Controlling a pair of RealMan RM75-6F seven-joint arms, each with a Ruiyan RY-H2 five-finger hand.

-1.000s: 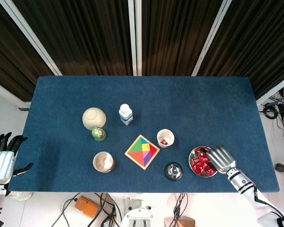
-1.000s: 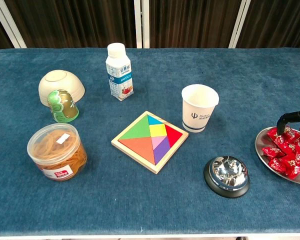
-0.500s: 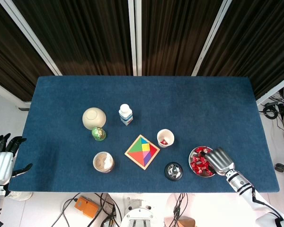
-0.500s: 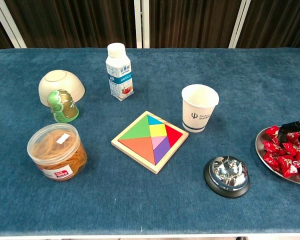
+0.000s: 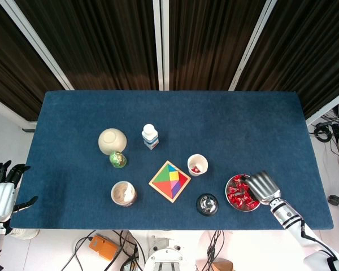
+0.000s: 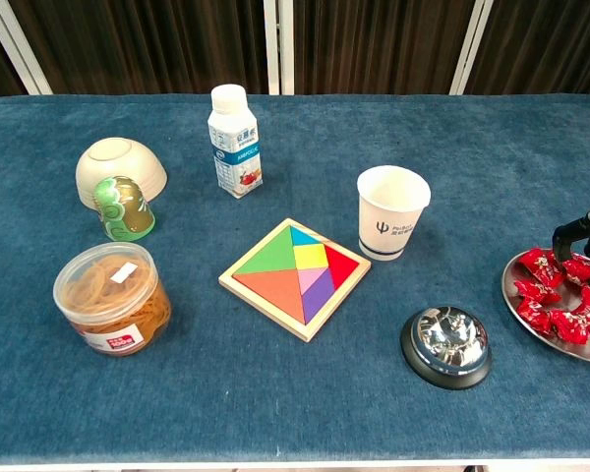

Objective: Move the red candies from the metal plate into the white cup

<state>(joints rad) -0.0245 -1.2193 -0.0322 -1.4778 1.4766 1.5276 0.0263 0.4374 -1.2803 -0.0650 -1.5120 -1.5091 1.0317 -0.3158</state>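
Note:
The metal plate (image 5: 227, 193) (image 6: 508, 291) lies near the table's front right, holding several red candies (image 5: 236, 196) (image 6: 553, 301). My right hand (image 5: 261, 187) (image 6: 582, 234) is down on the plate's right side with its fingers curled down among the candies. Most of it is cut off in the chest view, so I cannot see whether it holds a candy. The white cup (image 5: 197, 164) (image 6: 393, 211) stands upright left of the plate with a red candy inside. My left hand (image 5: 1, 191) hangs off the table's left edge, fingers apart and empty.
A black and silver bell (image 5: 207, 204) (image 6: 446, 344) sits between cup and plate near the front edge. A coloured tangram board (image 5: 169, 180) lies left of the cup. Further left are a milk bottle (image 5: 150, 136), an overturned bowl (image 5: 112, 140), a green figure (image 5: 117, 160) and a rubber-band tub (image 5: 124, 193).
My right hand dipped onto the candies half a second ago and is still down among them; the candies have shifted on the plate. The left hand barely moved.

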